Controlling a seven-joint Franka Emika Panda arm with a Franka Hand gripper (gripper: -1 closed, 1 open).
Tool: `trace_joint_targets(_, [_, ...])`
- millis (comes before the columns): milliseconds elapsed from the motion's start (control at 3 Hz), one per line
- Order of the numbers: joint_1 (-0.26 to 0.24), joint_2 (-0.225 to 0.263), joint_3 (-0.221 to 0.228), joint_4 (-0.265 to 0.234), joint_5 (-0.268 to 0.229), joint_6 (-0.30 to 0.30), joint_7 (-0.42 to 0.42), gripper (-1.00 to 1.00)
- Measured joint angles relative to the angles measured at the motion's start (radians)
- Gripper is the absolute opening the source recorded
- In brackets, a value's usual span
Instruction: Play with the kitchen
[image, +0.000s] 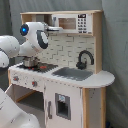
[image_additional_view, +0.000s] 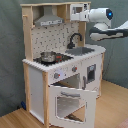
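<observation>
The kitchen (image: 75, 80) (image_additional_view: 55, 65) is a tall toy unit in white and light wood. It has a grey range hood (image_additional_view: 48, 20), a black faucet (image: 84, 59) (image_additional_view: 75, 39), a sink (image: 72, 73) (image_additional_view: 80, 50) and a small pot (image: 30, 62) (image_additional_view: 48, 56) on the stovetop. The oven door (image_additional_view: 70, 102) hangs open, swung out sideways. My gripper (image: 52, 28) (image_additional_view: 80, 13) is held high at the front of the microwave (image: 75, 22) (image_additional_view: 76, 8). Whether it touches the microwave is unclear.
The white arm (image: 32, 37) fills the first exterior view's left and enters from the second exterior view's right (image_additional_view: 107, 30). A grey curtain (image_additional_view: 10, 60) hangs behind the kitchen. The wooden floor (image_additional_view: 112, 110) lies in front.
</observation>
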Motion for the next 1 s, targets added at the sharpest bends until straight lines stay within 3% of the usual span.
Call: trace_joint_targets(1000, [0.221,-0.011,-0.175,-0.123,0.0,0.043,-0.017,-1.0])
